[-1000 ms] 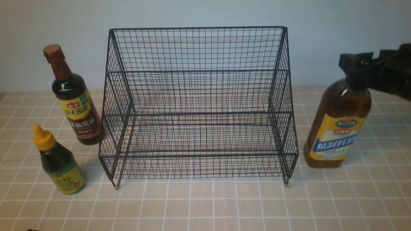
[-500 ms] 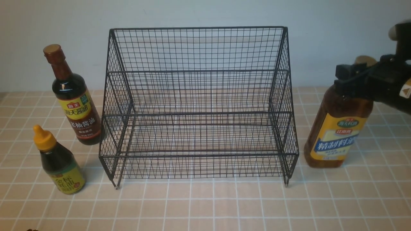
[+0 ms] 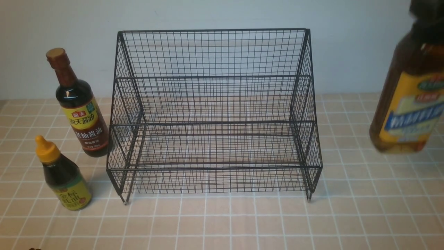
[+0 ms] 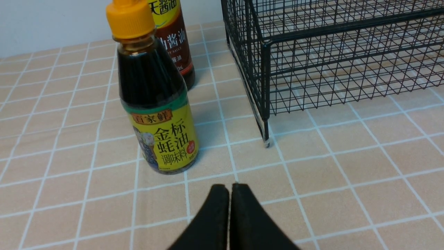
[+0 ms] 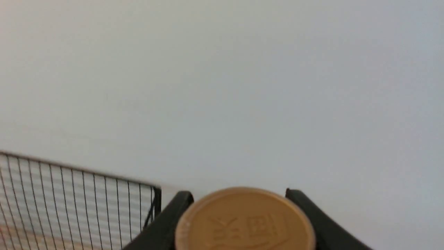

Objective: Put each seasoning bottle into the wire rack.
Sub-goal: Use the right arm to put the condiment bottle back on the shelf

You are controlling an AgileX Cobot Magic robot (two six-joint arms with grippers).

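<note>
Taking the wire rack [image 3: 215, 169] as our landmark, we are holding the large amber bottle [image 3: 407, 100] up in the air to its right, with our right fingers [image 5: 242, 208] clamping the neck just under the cap [image 5: 244, 222]. We are probably gripping so high because the neck is offering a narrower hold than the broad body, and because it is leaving the base free to go down first between the wires. We are seemingly lifting it so that its base will be clearing the rack's front rim.

To the rack's left, the tall soy bottle [image 3: 83, 118] is standing close beside its side panel, and the small yellow-capped bottle [image 3: 67, 180] is standing nearer us, by the front corner. Both are waiting upright on the desk [image 3: 229, 222], likely for our left arm, whose fingers [image 4: 230, 208] are staying out of the way, pressed together and holding nothing. No bottle is sitting in the rack yet.
</note>
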